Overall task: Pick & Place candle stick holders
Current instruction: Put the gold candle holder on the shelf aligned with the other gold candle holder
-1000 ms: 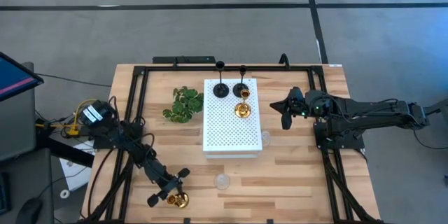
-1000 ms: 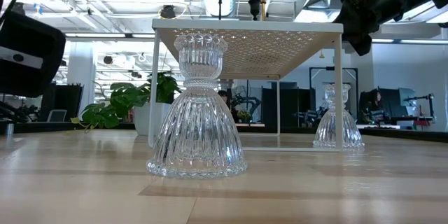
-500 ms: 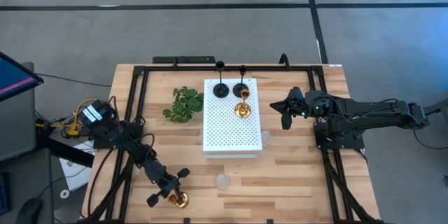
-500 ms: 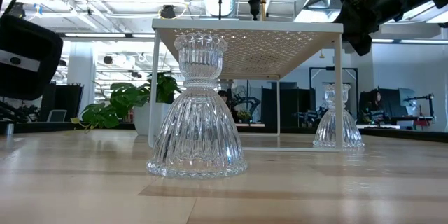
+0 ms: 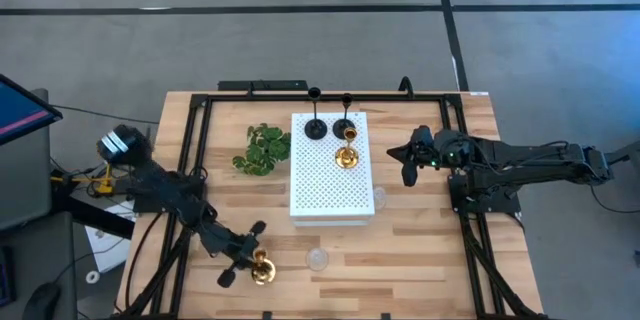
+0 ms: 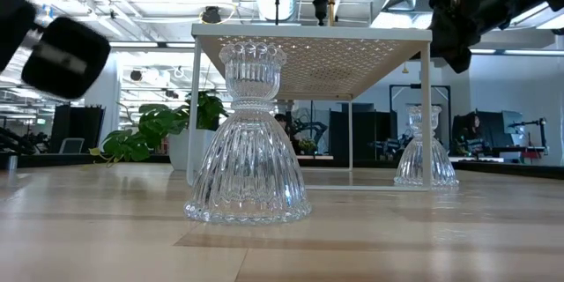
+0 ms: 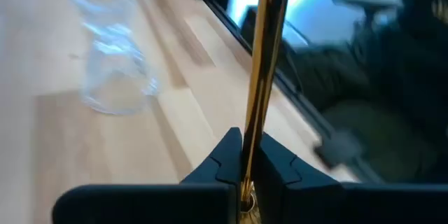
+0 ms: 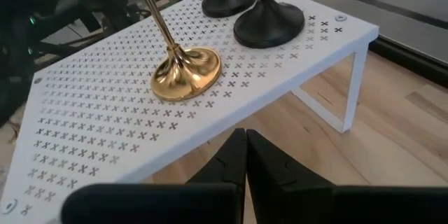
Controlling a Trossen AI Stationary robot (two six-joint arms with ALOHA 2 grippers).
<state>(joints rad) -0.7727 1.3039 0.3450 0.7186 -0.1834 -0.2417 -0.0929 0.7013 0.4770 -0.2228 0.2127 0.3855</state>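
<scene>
**A:** Left tool (image 5: 247, 263) down at about 7 o'clock on the bench (image 5: 420, 260), by the near edge, clamped tight on the thin stem of the held gold holder (image 7: 262, 77). How best to carry it?

**B:** Lift straight up first, to get the base clear of the wood. Then swing toward 12 o'clock, passing on the 9 o'clock side of the near glass holder (image 5: 318, 257), never over it. Hold the stem upright: thin and slick, so likely to pivot in the grip if tilted or hurried. Aim for a bare patch of the white board (image 5: 325, 185), at 6 o'clock of the gold holder on the board (image 5: 346, 156) and well short of the two black holders (image 5: 315, 128) at the far rim. Set down flat, and only then part the fingers.

**A:** And the right tool (image 8: 245, 140)?

**B:** Parked off the board's 3 o'clock side, above the bench, fingers pressed together on nothing. Fine to leave there.

**A:** Anything hard to make out?

**B:** Plenty. Base of the held gold holder out of sight at the wrist and blurred from above, so impossible to tell whether lifted or touching wood. From bench height, nothing of the left arm but a dark smear, probably part of it. Far glass holder (image 5: 378, 198), just beside the board's near right leg, faint from overhead and plain only from bench height. Tops of the black holders cut off in the right wrist view
</scene>
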